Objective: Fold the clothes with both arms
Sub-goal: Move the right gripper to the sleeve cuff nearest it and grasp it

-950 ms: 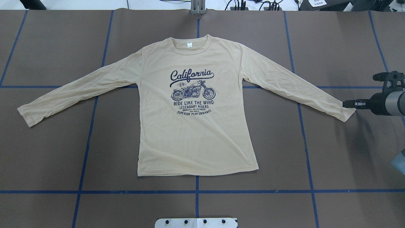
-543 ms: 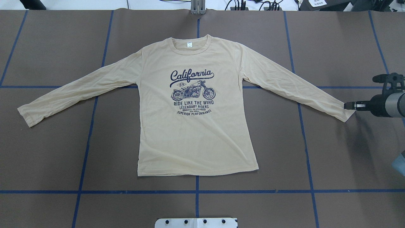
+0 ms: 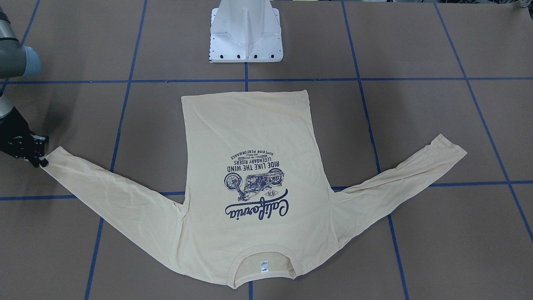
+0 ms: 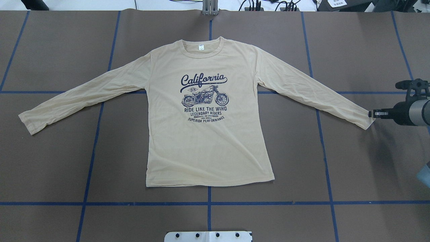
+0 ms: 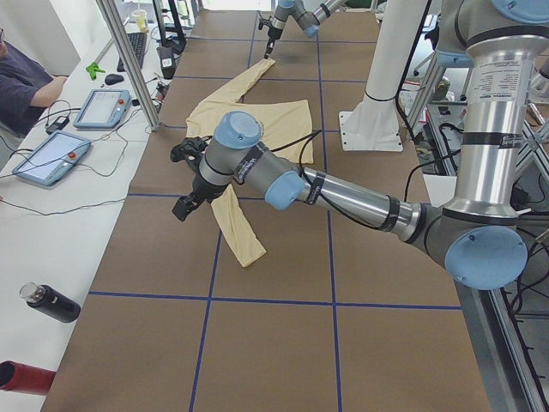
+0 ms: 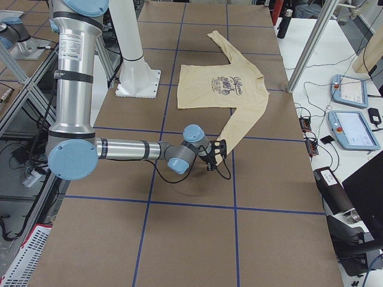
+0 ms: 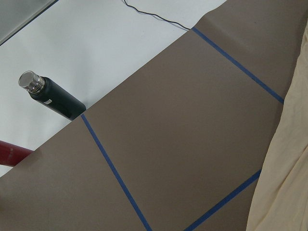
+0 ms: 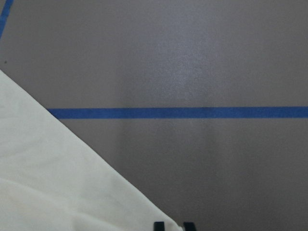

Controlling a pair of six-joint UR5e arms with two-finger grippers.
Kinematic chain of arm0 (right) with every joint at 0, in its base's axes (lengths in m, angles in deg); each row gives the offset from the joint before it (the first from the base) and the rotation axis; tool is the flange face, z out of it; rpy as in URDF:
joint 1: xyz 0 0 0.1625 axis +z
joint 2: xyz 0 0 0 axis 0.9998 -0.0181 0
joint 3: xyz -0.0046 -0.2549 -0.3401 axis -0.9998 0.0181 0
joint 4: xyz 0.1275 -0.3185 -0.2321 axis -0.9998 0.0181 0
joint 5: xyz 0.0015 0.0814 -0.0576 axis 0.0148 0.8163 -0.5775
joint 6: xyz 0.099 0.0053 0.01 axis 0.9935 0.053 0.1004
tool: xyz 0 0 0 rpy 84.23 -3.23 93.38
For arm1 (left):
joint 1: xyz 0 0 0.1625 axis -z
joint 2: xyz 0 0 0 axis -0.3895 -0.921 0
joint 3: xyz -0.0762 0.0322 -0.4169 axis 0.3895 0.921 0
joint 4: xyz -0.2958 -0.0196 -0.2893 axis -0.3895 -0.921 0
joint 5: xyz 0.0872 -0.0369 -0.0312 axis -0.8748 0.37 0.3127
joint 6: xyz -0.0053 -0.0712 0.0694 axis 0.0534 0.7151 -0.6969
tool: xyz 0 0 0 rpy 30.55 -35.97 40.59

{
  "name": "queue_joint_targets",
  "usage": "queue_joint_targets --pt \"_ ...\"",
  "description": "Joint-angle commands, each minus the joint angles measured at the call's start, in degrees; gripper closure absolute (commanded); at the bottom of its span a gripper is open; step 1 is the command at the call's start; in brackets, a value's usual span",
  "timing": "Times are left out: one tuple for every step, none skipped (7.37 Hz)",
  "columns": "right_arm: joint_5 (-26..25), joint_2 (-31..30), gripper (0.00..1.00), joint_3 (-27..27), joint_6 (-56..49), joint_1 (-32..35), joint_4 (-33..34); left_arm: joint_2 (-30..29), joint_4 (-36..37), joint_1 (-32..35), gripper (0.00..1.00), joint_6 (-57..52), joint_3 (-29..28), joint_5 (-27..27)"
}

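The clothes are one cream long-sleeved shirt point(image 4: 201, 151), spread flat and print-up on the brown table with both sleeves out point(image 3: 250, 125). My right gripper point(image 4: 370, 114) sits low at the end of the sleeve on the overhead view's right point(image 3: 41, 162). Its two black tips point(image 8: 173, 225) stand close together with the cuff corner point(image 8: 57, 183) between them, and it is still closing on the cuff. In the exterior left view my left gripper point(image 5: 182, 209) hangs above the other sleeve point(image 7: 284, 192). I cannot tell whether it is open or shut.
The white pedestal base point(image 3: 245, 37) stands at the robot's side of the table. Blue tape lines cross the mat. Beyond the table's left end are a dark bottle point(image 7: 50, 96), a red bottle point(image 5: 21, 378), two tablets point(image 5: 47, 159) and a seated person point(image 5: 21, 77).
The right gripper has shifted slightly down the overhead view, and the cuff's visible end has drawn in a little. The rest of the shirt has not moved.
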Motion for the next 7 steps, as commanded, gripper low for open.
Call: queue_joint_targets --pt "0.16 -0.93 1.0 -2.16 -0.16 0.16 0.0 0.0 0.0 0.0 0.0 0.0 0.0 0.0" --pt "0.6 -1.46 1.0 -4.61 -0.25 0.85 0.09 0.0 0.0 0.0 0.0 0.09 0.0 0.0" --pt "0.69 -1.12 1.0 -6.98 -0.33 2.17 1.4 0.0 0.0 0.0 0.0 0.09 0.0 0.0" --pt "1.04 0.28 1.0 -10.4 0.01 4.01 4.8 0.0 0.0 0.0 0.0 0.09 0.0 0.0" --pt "1.04 2.9 1.0 -16.0 0.1 5.07 13.54 0.0 0.0 0.0 0.0 0.09 0.09 0.0" --pt "0.69 8.33 1.0 -21.28 0.71 5.17 25.37 0.0 0.0 0.0 0.0 0.17 0.0 0.0" --pt "-0.1 16.47 1.0 -22.99 4.03 5.08 35.93 0.0 0.0 0.0 0.0 0.18 0.0 0.0"
